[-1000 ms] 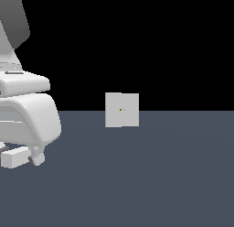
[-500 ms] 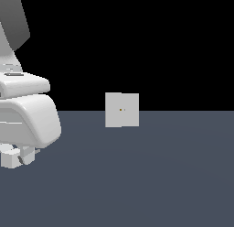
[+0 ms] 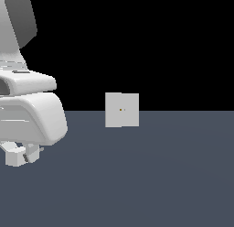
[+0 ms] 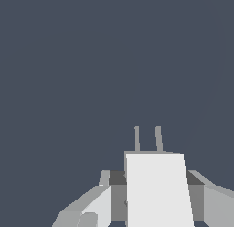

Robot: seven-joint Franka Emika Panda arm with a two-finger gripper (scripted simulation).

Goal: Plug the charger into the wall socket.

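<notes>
Off-white and boxy, the charger (image 4: pixel 157 189) sits between the fingers of the claw (image 4: pixel 155 194), its two grey prongs pointing out ahead of the wrist over the bare slate-blue bench (image 3: pixel 160 175). That orientation makes sense for the job: the prongs lead, so the block can be driven end-first into the plate. In the wrist view a finger shows on each side of the block, close against its flanks, so the claw looks clamped on the charger, open only as wide as the block itself. Whether the pads truly press on it is a judgement, as the contact faces are hidden behind the block.

In the exterior view the charger (image 3: pixel 14 156) appears low at that view's left, tucked under the bulky white arm, just above or on the bench; I cannot tell whether it is lifted clear. The claw (image 3: pixel 23 154) there is mostly hidden by the arm's housing.

The wall socket (image 3: pixel 122 110) stands upright on the bench, well apart from the charger, towards the exterior view's right of it. Its tiny orange dot sits near the plate's centre, marking where the prongs have to go. The socket does not show in the wrist view, so the prongs are probably not yet aimed at it.
</notes>
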